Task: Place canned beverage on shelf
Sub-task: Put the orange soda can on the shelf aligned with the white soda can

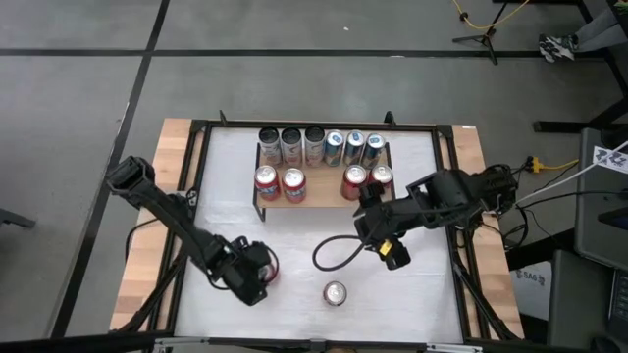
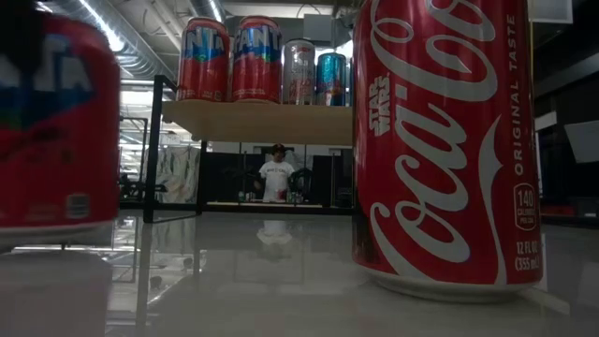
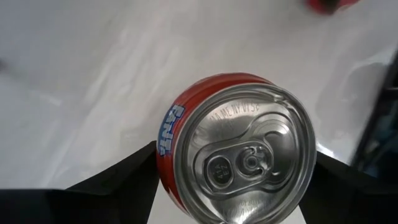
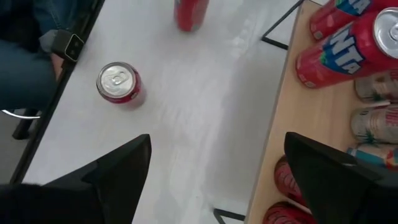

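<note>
Low view — Coca-Cola can (image 2: 445,140), "STAR WARS", "ORIGINAL TASTE", right foreground.
Shelf (image 1: 320,195) upper centre in high view; left gripper (image 1: 257,276) lower left, fingers apart around a red Fanta can (image 3: 239,149) — right gripper (image 1: 371,224) open below the shelf.

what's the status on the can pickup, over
Left gripper down around red can, fingers either side. Right gripper open, near shelf. Coke can loose on table.
</note>
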